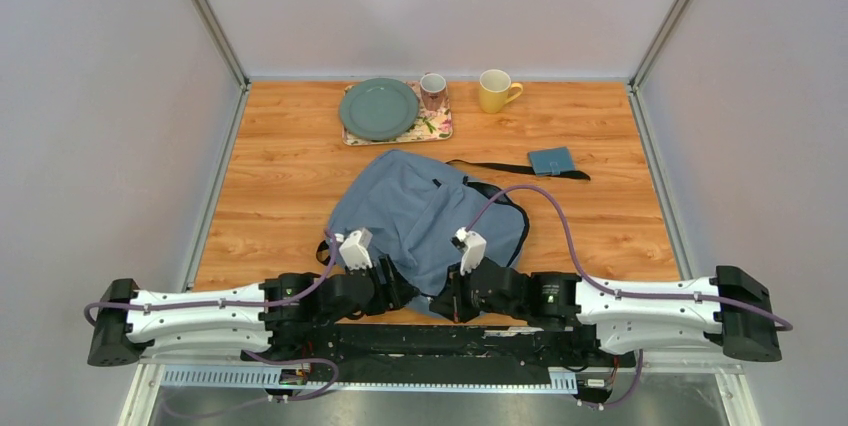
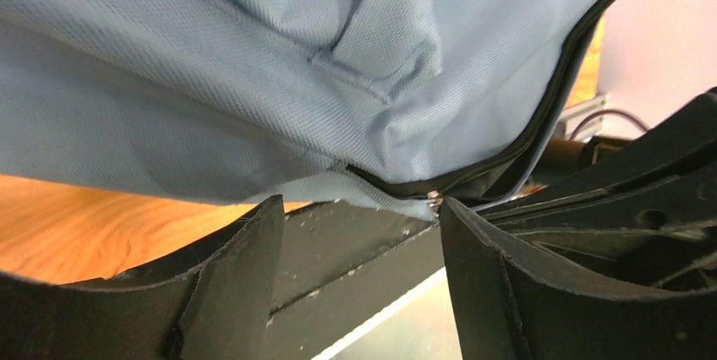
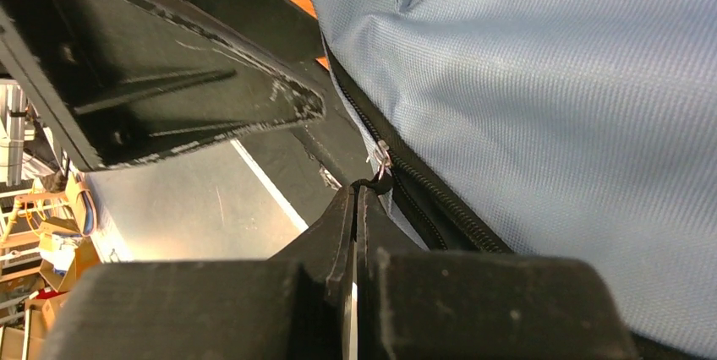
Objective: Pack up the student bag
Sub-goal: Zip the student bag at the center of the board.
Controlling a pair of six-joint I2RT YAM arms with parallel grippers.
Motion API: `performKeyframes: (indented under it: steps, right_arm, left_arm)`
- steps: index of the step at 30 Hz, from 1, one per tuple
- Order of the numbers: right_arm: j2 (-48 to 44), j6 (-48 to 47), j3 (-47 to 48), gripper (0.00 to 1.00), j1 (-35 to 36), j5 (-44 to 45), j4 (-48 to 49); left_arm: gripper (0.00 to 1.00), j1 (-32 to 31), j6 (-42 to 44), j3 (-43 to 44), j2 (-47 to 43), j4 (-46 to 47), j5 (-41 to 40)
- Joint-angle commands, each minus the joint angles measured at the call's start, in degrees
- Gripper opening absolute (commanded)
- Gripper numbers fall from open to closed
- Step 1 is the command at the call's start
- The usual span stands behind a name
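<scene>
Student bag, a large soft grey-blue fabric backpack, is having its small black zipper pull seemingly pinched between the closed fingers of the right gripper, though the view is blurring it. The left gripper is holding its fingers spread beside the zippered edge. The bag is lying at the near edge of the wooden table.

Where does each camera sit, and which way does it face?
Top external: above and behind the bases, looking down on the table and student bag; both arms show.
Left wrist: at the bag's near edge, facing its fabric and zipper; the left gripper shows, open.
Right wrist: facing the same edge; the right gripper shows, shut on the zipper pull.
Shared: both wrist views catch the zipper.
</scene>
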Motion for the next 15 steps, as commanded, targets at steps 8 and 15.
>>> performKeyframes:
  steps: [8,15]
  right_arm:
    - [0.97,10.27,-5.64,0.0,8.7,13.8,4.17]
    - [5.19,11.34,-5.2,0.0,11.69,18.45,6.63]
  left_arm:
    - [0.66,0.1,-9.45,-4.63,4.3,8.69,11.91]
    - [0.67,0.1,-11.57,-6.65,5.18,13.0,10.16]
